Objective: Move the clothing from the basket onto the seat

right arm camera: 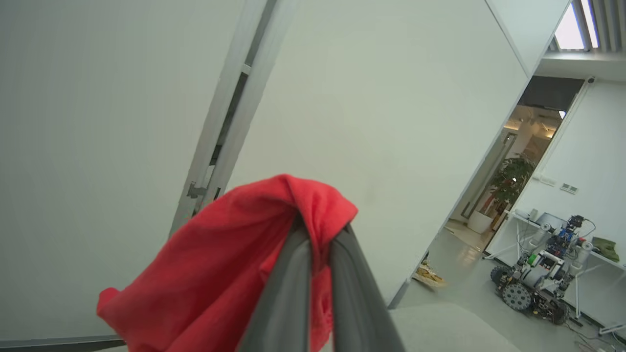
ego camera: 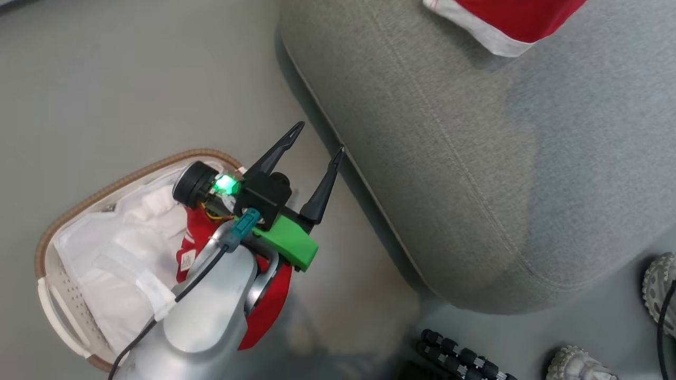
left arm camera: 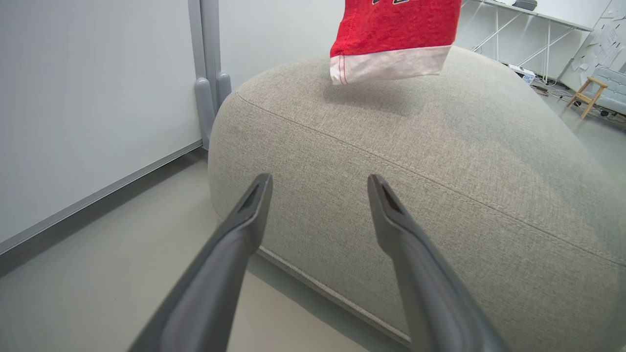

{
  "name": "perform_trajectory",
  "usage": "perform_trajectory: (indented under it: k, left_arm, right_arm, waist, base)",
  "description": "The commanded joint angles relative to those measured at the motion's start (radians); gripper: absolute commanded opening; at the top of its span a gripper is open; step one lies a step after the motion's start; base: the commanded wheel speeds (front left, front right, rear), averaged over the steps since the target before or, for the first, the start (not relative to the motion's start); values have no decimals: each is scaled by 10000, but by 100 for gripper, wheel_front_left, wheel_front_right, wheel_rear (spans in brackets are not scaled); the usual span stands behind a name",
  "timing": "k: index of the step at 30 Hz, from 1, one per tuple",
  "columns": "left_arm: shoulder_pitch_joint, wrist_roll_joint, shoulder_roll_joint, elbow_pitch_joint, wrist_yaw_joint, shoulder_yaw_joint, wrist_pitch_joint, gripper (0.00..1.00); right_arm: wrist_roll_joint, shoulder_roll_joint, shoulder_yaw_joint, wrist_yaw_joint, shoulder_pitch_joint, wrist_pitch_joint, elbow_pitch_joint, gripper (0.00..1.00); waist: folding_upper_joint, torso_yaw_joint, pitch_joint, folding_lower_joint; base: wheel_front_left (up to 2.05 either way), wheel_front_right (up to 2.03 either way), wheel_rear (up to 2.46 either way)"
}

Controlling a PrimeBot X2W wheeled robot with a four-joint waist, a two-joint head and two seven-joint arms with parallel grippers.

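Observation:
My left gripper (ego camera: 321,138) (left arm camera: 320,183) stands open and empty between the basket (ego camera: 121,182) and the grey seat (ego camera: 475,158) (left arm camera: 440,161), fingers aimed at the seat's side. In the basket, red clothing (ego camera: 198,235) lies beside the white liner, partly hidden under my left forearm. A red garment with white trim (ego camera: 507,21) (left arm camera: 391,44) hangs over the seat's far part. In the right wrist view my right gripper (right arm camera: 320,227) is shut on bunched red clothing (right arm camera: 215,274), held high in front of a white wall.
A white wall and a grey post (left arm camera: 210,73) stand left of the seat. Bare grey floor (ego camera: 132,79) surrounds the basket. A black ribbed part (ego camera: 459,353) and knobbly wheels (ego camera: 660,290) lie at the lower right. Another robot (right arm camera: 538,278) stands far off.

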Motion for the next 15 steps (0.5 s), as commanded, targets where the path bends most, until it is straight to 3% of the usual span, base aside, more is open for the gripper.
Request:
perform_trajectory:
  k: [1, 8, 15]
  left_arm:
    - [-327, 63, 55, -34, -49, -42, -35, 100]
    - [-803, -142, 64, 4, -59, -225, -86, 100]
    - [-776, -271, 228, 266, -56, -253, -113, 100]
  right_arm:
    - [-9, 53, -259, -14, -139, 0, 439, 0]
    - [-445, 321, -976, -14, 513, 0, 1929, 0]
    - [-525, 1017, -2127, -14, 2078, 0, 2466, 0]
  waist:
    - [-1, 996, 1135, -1]
    - [-1, 1492, 1782, -1]
    - [-1, 1449, 1734, -1]
  base:
    - [0, 0, 0]
    - [0, 0, 0]
    - [0, 0, 0]
